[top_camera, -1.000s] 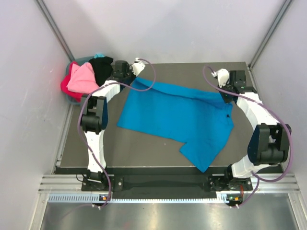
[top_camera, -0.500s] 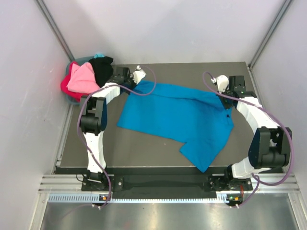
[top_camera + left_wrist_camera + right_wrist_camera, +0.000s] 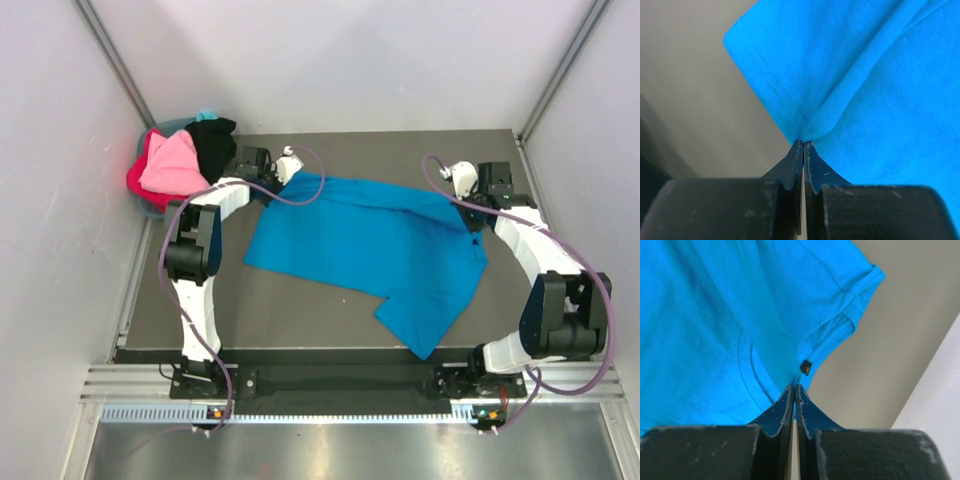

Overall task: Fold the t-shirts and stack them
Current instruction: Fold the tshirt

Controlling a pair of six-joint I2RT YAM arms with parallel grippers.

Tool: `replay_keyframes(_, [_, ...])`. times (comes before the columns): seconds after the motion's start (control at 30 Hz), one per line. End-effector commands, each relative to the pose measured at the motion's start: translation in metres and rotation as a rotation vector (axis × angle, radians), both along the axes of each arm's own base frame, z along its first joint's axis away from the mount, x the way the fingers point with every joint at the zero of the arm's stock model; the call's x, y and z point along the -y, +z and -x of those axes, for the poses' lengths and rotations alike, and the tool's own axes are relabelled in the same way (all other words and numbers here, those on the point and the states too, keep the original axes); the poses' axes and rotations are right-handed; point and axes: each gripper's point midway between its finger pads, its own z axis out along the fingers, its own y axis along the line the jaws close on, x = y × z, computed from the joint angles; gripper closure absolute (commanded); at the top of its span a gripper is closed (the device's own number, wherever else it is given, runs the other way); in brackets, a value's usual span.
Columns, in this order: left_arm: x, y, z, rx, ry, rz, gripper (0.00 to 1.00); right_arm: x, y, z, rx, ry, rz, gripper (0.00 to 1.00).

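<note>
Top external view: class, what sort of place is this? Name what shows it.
Probably a robotics lab test cell: bare white walls enclose a dark table, two robot arms are bolted to a metal rail, and a blue t-shirt lies spread out.

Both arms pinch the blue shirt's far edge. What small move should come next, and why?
Probably lift slightly and draw apart: the left fingers and right fingers are shut on far corners of the blue t-shirt, which lies skewed with a crease between them.

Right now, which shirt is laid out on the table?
The bright blue t-shirt, spread across the table, left hand and right hand shut on its far edge. The pink, red and black ones sit heaped far left.
</note>
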Motion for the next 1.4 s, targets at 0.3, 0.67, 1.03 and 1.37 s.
replay_keyframes(0.3, [-0.007, 0.027, -0.007, 0.076, 0.037, -0.013, 1.0, -0.003, 0.02, 0.013, 0.037, 0.046, 0.017, 1.0])
replay_keyframes(0.67, [-0.022, 0.029, -0.004, 0.051, 0.101, -0.069, 0.87, -0.015, 0.0, 0.04, -0.083, 0.109, -0.032, 0.84])
replay_keyframes(1.03, [-0.021, 0.085, -0.008, 0.121, 0.124, -0.003, 0.54, -0.044, 0.025, 0.023, -0.053, 0.18, -0.169, 0.55])
replay_keyframes(1.37, [0.008, 0.057, -0.025, -0.11, 0.13, 0.113, 1.0, -0.063, -0.014, -0.043, -0.193, 0.216, -0.248, 0.67])
